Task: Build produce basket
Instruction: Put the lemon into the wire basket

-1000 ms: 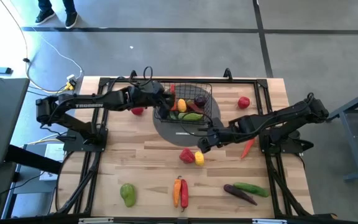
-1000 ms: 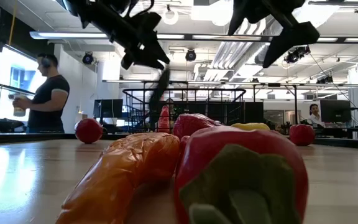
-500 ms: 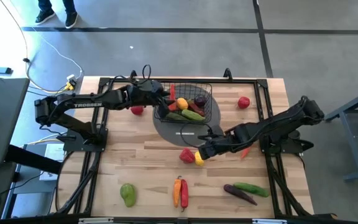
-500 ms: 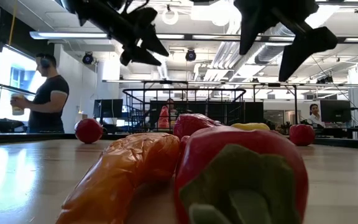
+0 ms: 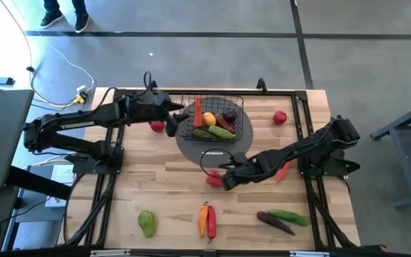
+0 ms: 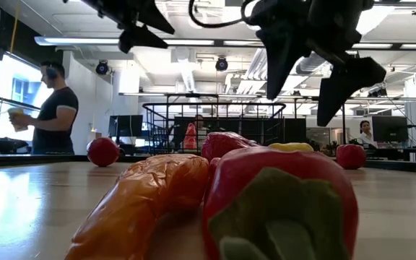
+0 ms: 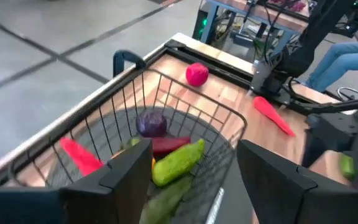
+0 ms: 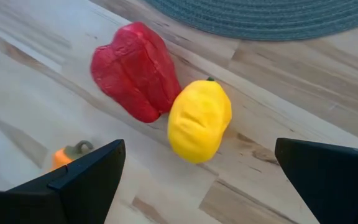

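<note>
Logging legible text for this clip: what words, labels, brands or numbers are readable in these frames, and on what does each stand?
"TROSSEN": white lettering along the left arm in the high view; small, only roughly readable.
White mark on the grey mat below the basket: too small to read.
Lit screens in the room behind the table, low view: too blurred to read.
No text shows on the produce or in either wrist view.

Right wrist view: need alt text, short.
The open right gripper hovers over a yellow lemon that touches a red pepper on the wooden table. A grey mat's edge lies beyond them, and part of an orange pepper shows at one side.
</note>
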Robot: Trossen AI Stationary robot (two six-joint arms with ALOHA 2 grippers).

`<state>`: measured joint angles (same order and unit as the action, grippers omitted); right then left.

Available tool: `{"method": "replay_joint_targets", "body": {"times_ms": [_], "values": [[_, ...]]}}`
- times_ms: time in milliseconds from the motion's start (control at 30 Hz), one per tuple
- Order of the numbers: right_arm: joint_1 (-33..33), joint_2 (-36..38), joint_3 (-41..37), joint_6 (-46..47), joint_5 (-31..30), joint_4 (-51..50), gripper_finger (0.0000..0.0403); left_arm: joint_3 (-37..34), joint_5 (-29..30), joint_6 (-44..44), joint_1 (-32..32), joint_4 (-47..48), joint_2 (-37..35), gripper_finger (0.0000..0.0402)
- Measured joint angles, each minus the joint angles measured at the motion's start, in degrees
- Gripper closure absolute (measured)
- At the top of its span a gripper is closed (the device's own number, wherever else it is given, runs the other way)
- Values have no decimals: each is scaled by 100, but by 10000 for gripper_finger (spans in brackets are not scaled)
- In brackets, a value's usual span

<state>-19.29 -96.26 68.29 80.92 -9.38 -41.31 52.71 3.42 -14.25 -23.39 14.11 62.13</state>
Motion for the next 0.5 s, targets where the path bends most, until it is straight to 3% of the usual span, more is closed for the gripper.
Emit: {"method": "replay_joint_targets", "body": {"times_ms": [300,500], "values": [[-2,-450,0,-184,51,64,4,0,34,-623,304,1007,-434,179],[-2,-716,0,-342,75,290,4,0,416,-667,534,1612,-471,179]]}}
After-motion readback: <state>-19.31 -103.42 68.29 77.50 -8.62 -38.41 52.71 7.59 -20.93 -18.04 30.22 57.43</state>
